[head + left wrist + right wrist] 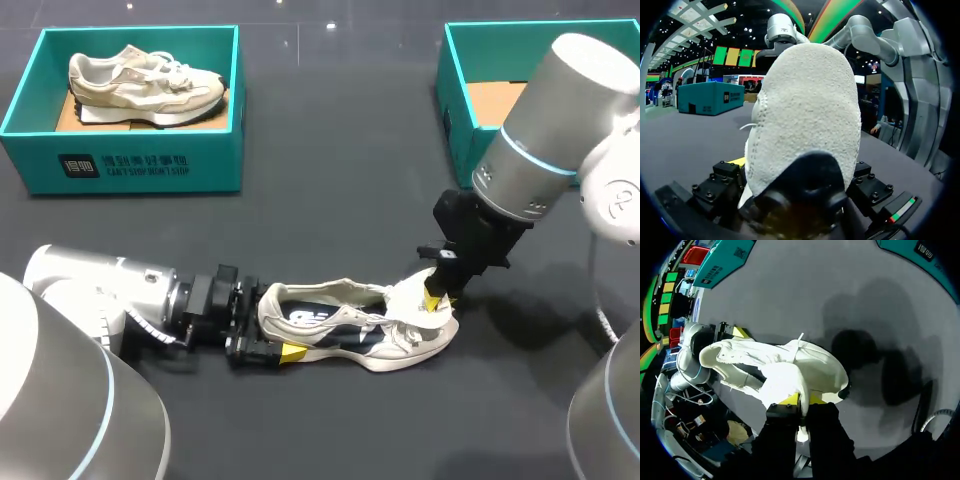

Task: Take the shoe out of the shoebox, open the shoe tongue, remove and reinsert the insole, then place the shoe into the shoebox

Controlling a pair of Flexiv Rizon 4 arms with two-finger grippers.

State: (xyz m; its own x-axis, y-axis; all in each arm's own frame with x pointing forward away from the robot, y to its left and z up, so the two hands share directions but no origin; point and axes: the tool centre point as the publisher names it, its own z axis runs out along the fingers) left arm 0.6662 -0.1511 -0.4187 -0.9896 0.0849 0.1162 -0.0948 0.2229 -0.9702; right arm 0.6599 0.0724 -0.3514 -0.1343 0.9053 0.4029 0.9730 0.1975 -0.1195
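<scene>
A cream and white sneaker (340, 322) sits upright on the dark table, toe pointing right. My left gripper (275, 320) is open, its fingers spread wide around the heel. That heel (810, 110) fills the left wrist view between the fingers (737, 161). My right gripper (432, 297) comes down from the right and is shut on the white tongue (412, 295), which is lifted off the shoe's opening. The right wrist view shows the yellow tips (802, 401) pinching the thin tongue fabric (782, 382) above the shoe (755, 357).
An open teal shoebox (455, 110) stands at the back right, its brown cardboard floor showing. Another teal shoebox (130, 160) at the back left holds a second beige sneaker (145, 85). Dark table surface lies between the boxes and the shoe.
</scene>
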